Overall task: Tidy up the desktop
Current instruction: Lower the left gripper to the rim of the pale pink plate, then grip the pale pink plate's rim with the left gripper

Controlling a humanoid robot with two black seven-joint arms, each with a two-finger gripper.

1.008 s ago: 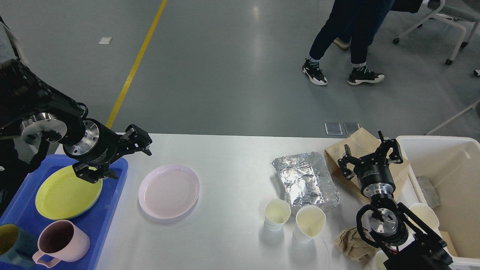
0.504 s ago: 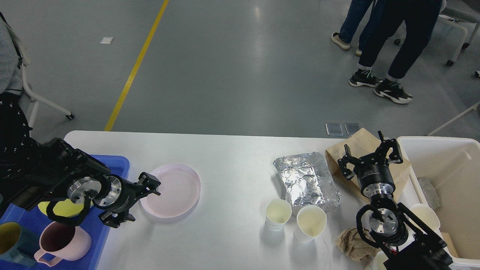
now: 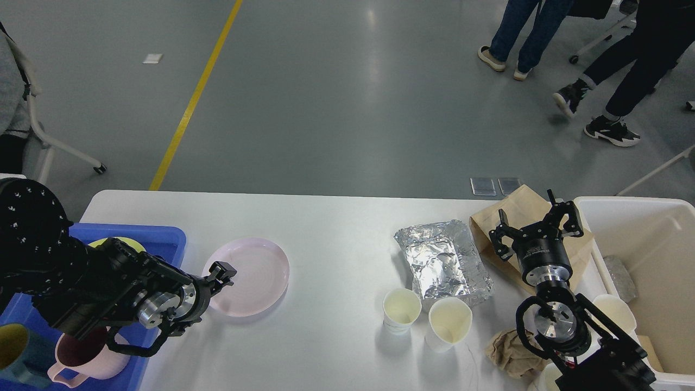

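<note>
Your right gripper has its jaws spread apart, holding nothing, above the brown paper bag. Your left gripper sits at the near-left rim of the pink plate; you cannot tell how its jaws stand, since the fingers are dark and run together. The desktop fills the lower half of your view, its long axis running left to right, a rounded corner at far left. It is smooth and white. Behind it lies grey floor with a yellow line, and people's legs at upper right.
</note>
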